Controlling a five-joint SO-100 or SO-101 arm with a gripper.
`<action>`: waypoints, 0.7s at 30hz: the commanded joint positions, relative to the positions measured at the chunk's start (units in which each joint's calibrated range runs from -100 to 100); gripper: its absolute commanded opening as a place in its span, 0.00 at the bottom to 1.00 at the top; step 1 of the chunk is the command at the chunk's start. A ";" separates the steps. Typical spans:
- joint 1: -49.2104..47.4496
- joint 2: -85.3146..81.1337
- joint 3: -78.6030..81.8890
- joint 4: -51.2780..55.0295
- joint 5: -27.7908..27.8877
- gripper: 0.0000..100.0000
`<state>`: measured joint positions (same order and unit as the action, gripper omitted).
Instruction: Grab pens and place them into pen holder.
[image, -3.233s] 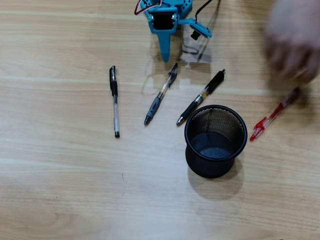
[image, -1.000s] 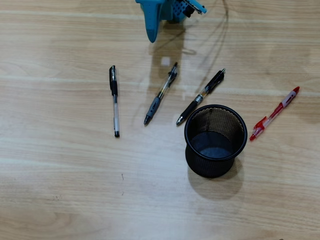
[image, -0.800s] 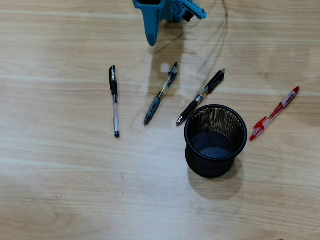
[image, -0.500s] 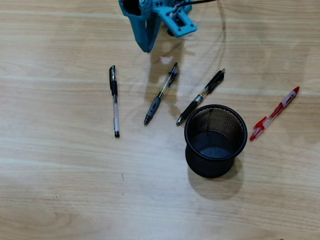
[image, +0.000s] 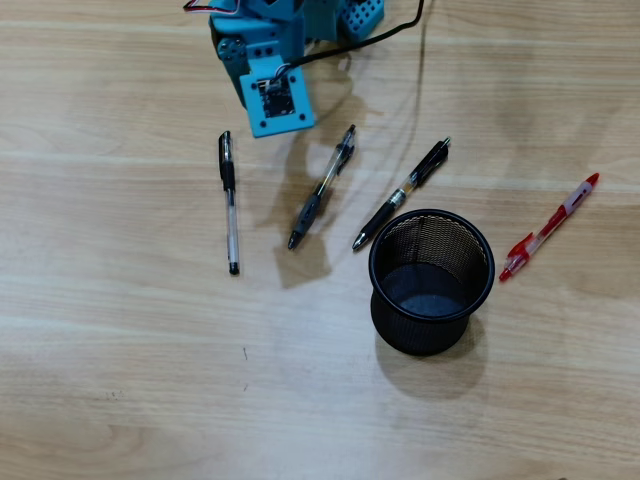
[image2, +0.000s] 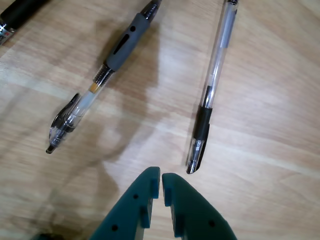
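Tool (image2: 161, 179) hangs pinched together, holding nothing, just behind the clear pen's (image2: 209, 95) black cap end.
That pen lies flat on the surface (image2: 270, 125), pointing straight away from the tool, a bit right in the wrist view.

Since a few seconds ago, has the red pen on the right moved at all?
No. In the overhead view the red pen was first under a person's hand; but it stayed where it was, and the pen holder stayed put.
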<state>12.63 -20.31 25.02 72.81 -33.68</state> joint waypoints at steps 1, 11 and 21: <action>1.60 7.35 -12.08 2.68 -0.30 0.03; 4.25 21.03 -22.76 5.96 -0.25 0.03; 7.08 31.05 -23.66 -2.33 2.84 0.07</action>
<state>19.96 9.52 3.46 74.02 -30.92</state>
